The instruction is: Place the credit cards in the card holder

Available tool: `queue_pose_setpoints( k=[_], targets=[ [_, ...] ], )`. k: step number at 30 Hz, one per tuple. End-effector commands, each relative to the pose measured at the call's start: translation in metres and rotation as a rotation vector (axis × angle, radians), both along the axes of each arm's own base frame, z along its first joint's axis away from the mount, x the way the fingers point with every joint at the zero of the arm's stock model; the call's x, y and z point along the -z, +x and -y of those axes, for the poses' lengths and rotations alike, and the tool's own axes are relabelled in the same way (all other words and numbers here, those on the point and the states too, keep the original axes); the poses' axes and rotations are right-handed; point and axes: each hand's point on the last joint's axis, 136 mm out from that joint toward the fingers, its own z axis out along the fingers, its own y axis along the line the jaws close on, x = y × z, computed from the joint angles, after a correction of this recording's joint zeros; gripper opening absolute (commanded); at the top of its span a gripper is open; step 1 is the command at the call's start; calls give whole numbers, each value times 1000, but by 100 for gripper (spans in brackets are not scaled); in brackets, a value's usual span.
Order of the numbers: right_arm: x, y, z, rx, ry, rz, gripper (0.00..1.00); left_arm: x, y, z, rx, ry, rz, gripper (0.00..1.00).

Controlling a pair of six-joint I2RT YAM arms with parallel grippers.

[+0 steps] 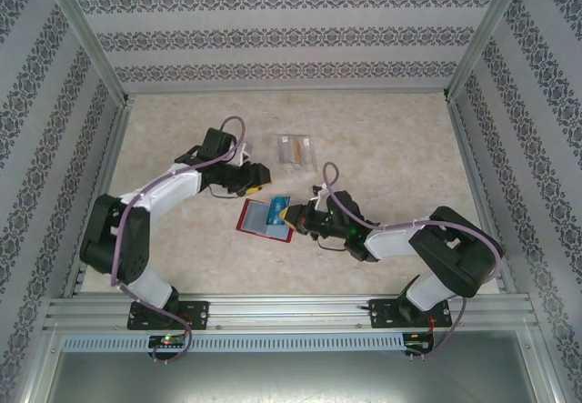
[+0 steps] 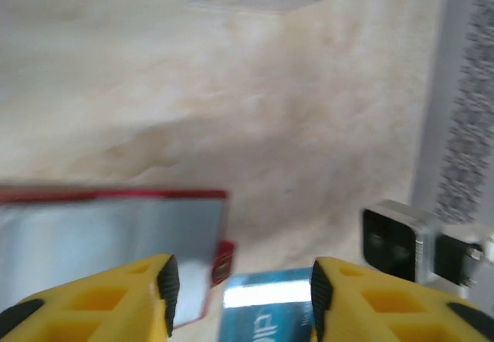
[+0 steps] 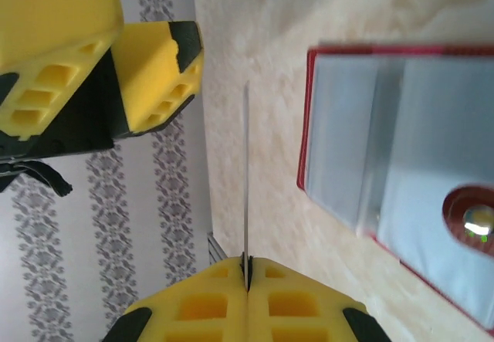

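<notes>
The blue credit card [image 1: 277,207] sits at the far right corner of the card holder [image 1: 262,219], pinched by one long edge in the right gripper [image 1: 293,218]. In the right wrist view the card stands on edge as a thin line running out from between the two yellow fingers, which are pressed tight together on it. There it is just beside the card holder's edge, with a strip of bare table between them. Whether it touches the holder cannot be told.

The card holder lies open and flat on the table [image 1: 391,139], with its red border around grey-blue clear pockets and its round red snap tab [image 3: 469,220] on the side nearest the right arm.

The left gripper [image 1: 261,178] hangs just beyond the card holder's far edge. Its fingers are spread wide, and in the left wrist view the blue card and the holder's corner show in the gap between them, touching neither pad.

Farther from the card holder, on its far right side and well apart, a clear case [image 1: 293,149] lies flat with tan cards inside it.
</notes>
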Motion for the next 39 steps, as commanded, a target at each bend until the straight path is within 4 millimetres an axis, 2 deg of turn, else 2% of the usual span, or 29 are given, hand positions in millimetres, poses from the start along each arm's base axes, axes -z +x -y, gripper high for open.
queue_pose_setpoints(
  k=[1, 3, 4, 5, 9, 15, 22, 29, 34, 39],
  targets=[
    [14, 3, -3, 55, -56, 40, 0, 28, -31, -48, -31, 246, -34, 59],
    [23, 1, -8, 39, -94, 59, 0, 36, -41, -54, -35, 264, -30, 66],
    [28, 3, -9, 35, -102, 56, 0, 40, -44, -56, -36, 269, -26, 76],
    [28, 6, -11, 29, -95, 82, 0, 44, -46, -57, -36, 275, -21, 99],
    [45, 11, -7, 37, -139, 70, 0, 51, -45, -66, -36, 338, -31, 100],
    [60, 11, -11, 37, -140, 43, 0, 57, -49, -69, -28, 367, -27, 100],
    [53, 14, -25, 11, -85, 66, 0, 84, -56, -45, 41, 255, -139, 100],
    [51, 18, -30, 3, -72, 65, 0, 84, -55, -30, 65, 160, -142, 100],
    [60, 22, -32, 11, -71, 39, 0, 86, -55, -28, 67, 148, -147, 100],
    [65, 24, -35, 22, -59, 14, 0, 76, -55, -17, 77, 61, -134, 100]
  ],
)
